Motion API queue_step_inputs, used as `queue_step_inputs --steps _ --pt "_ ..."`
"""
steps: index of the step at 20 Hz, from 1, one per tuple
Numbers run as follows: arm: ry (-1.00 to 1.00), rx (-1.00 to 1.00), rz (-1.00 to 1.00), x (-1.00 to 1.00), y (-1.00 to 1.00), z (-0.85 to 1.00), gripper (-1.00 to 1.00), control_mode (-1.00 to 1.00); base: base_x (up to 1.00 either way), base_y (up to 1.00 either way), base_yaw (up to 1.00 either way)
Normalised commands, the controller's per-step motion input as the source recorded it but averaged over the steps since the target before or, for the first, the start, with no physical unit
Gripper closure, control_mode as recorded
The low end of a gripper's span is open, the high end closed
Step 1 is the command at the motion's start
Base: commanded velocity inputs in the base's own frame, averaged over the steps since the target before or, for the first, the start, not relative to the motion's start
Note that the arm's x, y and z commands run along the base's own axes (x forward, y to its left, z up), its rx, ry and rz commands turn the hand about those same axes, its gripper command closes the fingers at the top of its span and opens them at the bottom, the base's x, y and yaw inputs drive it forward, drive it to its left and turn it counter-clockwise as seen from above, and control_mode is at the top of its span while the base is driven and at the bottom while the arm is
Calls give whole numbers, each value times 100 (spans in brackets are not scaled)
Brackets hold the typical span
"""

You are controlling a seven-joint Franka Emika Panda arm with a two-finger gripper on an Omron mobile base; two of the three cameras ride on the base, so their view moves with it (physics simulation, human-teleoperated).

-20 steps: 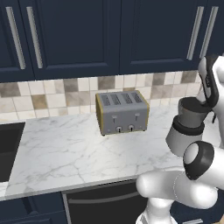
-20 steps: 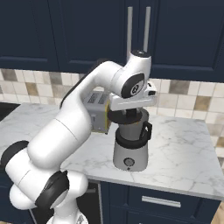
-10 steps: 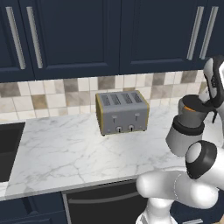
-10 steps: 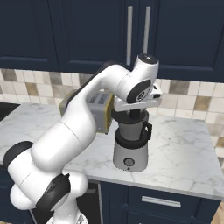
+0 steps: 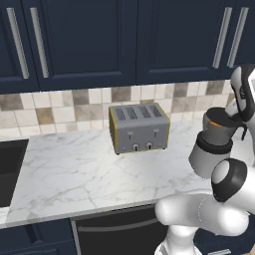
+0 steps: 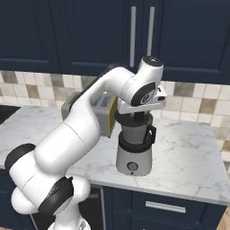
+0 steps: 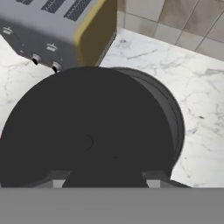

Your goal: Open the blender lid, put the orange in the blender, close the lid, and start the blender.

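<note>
Looks like the orange [image 5: 215,122] is already inside the blender [image 6: 134,148] next to the toaster [image 5: 139,127], and the claw [image 6: 139,117], clamped on the lid [image 7: 87,135], holds it just above the jar, so seating it and hitting start are left.

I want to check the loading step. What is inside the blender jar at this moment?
In the left base view, something orange shows in the open top of the blender jar, likely the orange. From the hand view, the blender lid covers the jar's inside.
</note>
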Motion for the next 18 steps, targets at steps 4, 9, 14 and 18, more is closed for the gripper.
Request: queue_step_inputs --steps 4,9,14,18 --pt "0 0 0 10 -2 -3 100 -100 0 0 0" --pt "0 0 0 8 0 -16 100 -100 0 0 0" --pt "0 0 0 0 0 -20 100 -100 0 0 0" --pt "0 0 0 12 0 -15 100 -100 0 0 0"
